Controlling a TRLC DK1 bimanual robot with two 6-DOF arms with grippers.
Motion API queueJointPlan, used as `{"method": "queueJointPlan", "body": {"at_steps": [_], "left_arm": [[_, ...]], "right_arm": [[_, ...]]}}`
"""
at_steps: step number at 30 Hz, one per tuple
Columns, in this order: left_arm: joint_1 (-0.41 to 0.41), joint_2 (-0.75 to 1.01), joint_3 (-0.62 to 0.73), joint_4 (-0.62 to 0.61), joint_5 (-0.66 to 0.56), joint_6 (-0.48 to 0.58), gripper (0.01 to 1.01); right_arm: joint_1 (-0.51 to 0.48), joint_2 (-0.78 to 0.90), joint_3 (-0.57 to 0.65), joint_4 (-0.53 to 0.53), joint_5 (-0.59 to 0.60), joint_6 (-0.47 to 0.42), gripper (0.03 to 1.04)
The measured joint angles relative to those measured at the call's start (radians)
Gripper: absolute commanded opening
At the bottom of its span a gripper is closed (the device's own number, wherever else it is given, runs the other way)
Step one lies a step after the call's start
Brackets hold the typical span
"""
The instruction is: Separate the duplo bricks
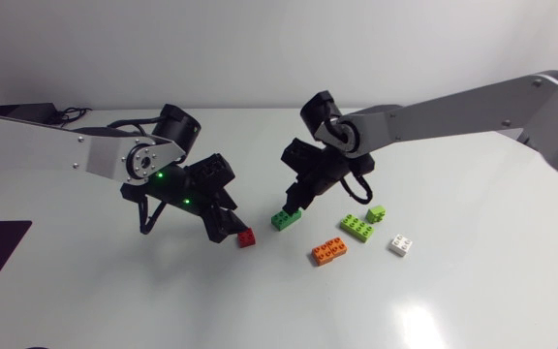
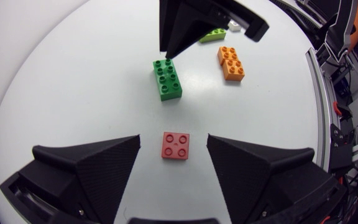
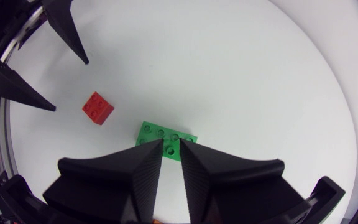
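Observation:
A small red brick (image 2: 176, 145) lies flat on the table between the spread fingers of my left gripper (image 2: 174, 142), touching neither finger. In the head view the red brick (image 1: 247, 238) sits just off the tip of my left gripper (image 1: 235, 230). A long green brick (image 1: 285, 219) lies apart from it to the right. My right gripper (image 1: 294, 201) points down with its nearly shut fingertips above that green brick (image 3: 165, 138); the right gripper (image 3: 171, 152) shows only a thin slit between its fingers, and its tip (image 2: 170, 48) is clear of the green brick (image 2: 167, 79).
Right of the green brick lie another green brick (image 1: 358, 226), a small lime brick (image 1: 376, 212), an orange brick (image 1: 328, 253) and a white brick (image 1: 401, 243). The white table (image 1: 163, 301) runs on to the front and left.

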Motion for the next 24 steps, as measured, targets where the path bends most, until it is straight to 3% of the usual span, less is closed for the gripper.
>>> {"method": "queueJointPlan", "body": {"at_steps": [7, 15, 24], "left_arm": [[-0.004, -0.055, 0.000, -0.018, 0.008, -0.003, 0.770], [-0.037, -0.064, -0.012, -0.019, 0.011, -0.004, 0.770], [-0.058, -0.068, -0.017, -0.025, 0.012, -0.026, 0.770]], "right_arm": [[-0.031, -0.147, -0.013, -0.028, 0.000, -0.009, 0.25], [-0.174, -0.224, -0.245, 0.021, -0.012, -0.058, 0.25], [-0.200, -0.225, -0.391, 0.086, -0.026, -0.085, 0.25]]}}
